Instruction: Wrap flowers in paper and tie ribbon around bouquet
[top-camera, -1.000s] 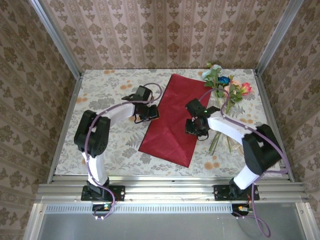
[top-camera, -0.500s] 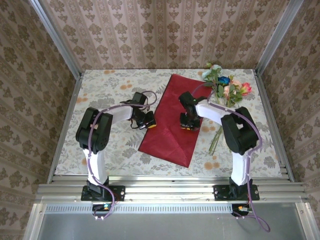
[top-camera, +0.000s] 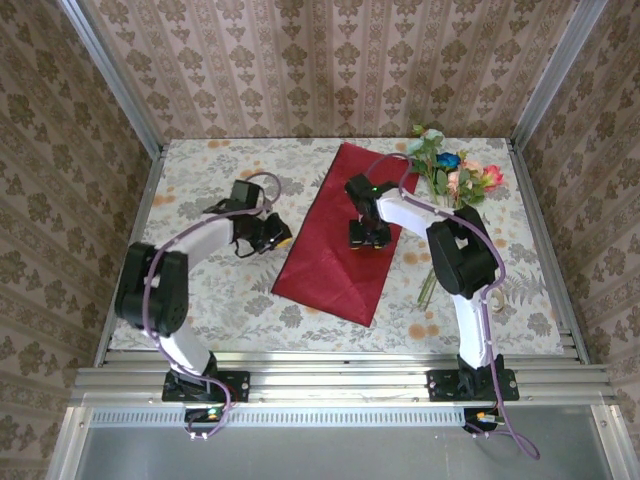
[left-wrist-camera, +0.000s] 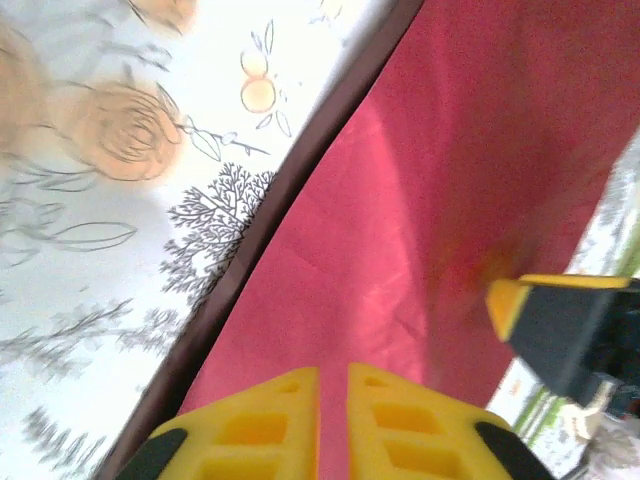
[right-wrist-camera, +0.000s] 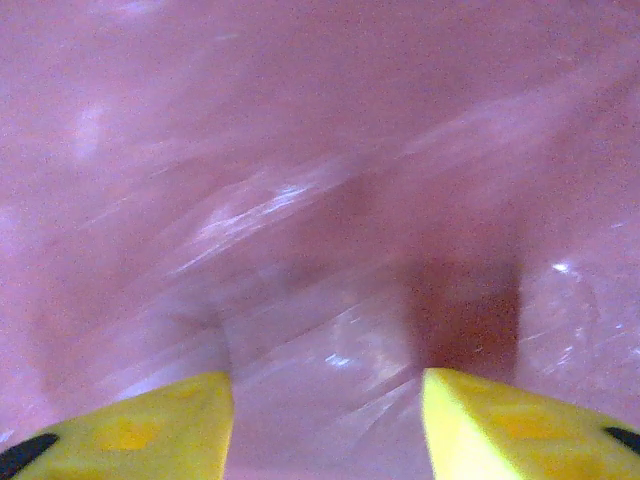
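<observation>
Paper (top-camera: 335, 270) flat on table, crimson face up; right gripper (right-wrist-camera: 325, 385) low over it, fingers apart; left gripper (left-wrist-camera: 333, 372) at its left edge, fingers together, empty; flowers (top-camera: 450, 175) far right.

Robot test cell in a lab, dressed as a home: aluminium frame (top-camera: 340, 378) encloses a table with floral tablecloth (top-camera: 210, 190); wallpaper-patterned panels (top-camera: 330, 70) left, right, far; left arm base (top-camera: 205, 385) and right arm base (top-camera: 470, 383) bolted at the near edge
</observation>
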